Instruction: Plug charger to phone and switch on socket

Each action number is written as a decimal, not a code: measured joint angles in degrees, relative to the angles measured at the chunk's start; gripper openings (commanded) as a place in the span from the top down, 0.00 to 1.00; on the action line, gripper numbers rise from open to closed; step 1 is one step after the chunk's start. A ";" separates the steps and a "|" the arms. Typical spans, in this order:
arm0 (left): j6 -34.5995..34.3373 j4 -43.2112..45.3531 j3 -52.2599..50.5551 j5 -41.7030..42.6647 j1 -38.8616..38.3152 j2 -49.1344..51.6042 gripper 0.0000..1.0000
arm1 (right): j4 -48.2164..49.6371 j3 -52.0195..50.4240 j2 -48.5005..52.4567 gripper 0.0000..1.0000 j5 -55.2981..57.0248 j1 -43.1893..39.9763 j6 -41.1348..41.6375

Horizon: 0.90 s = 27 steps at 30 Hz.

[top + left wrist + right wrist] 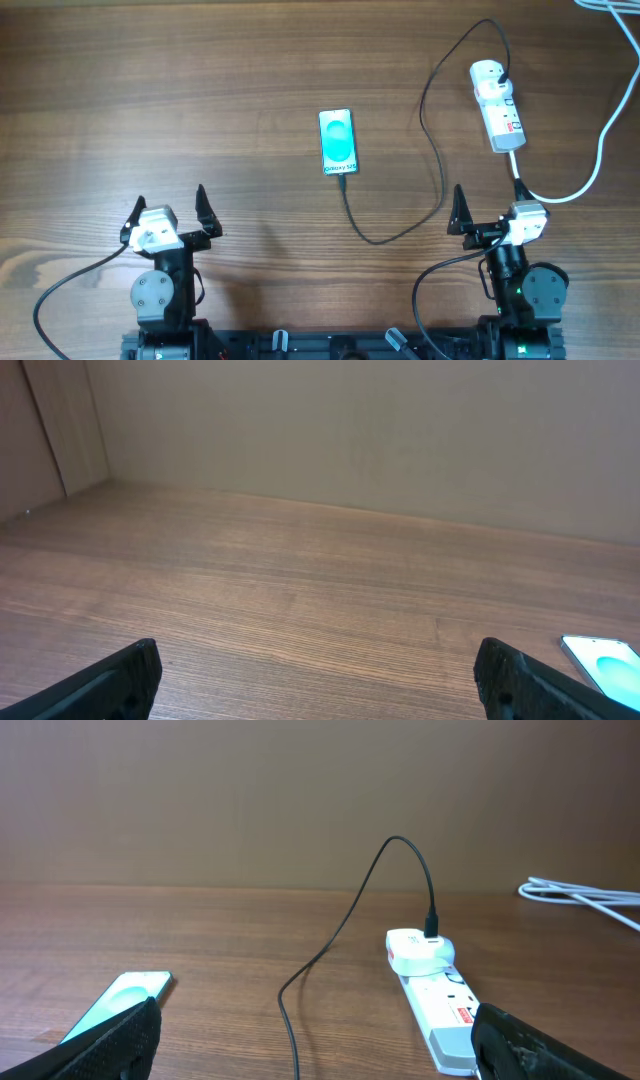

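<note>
Seen from above, the left gripper (170,200) gapes empty, the phone (338,142) lies mid-table with the charger (430,130) ending at its near edge, and the right gripper (488,205), equally wide and empty, sits near the socket (497,120), while only the right wrist view shows the charger arching up off the adapter (420,952).

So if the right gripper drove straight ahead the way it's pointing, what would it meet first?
Most likely the back wall, passing above the socket lying ahead of the right gripper; the charger runs just left of that line.
</note>
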 measured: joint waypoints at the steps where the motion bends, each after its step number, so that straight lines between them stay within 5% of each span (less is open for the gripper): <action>1: 0.24 -0.02 0.00 0.02 0.00 0.00 0.00 | -0.02 0.00 0.00 0.00 0.00 0.00 0.00; 27: 4.11 -0.17 0.00 1.55 0.00 0.00 0.00 | -0.02 0.00 0.00 0.00 0.00 0.00 0.00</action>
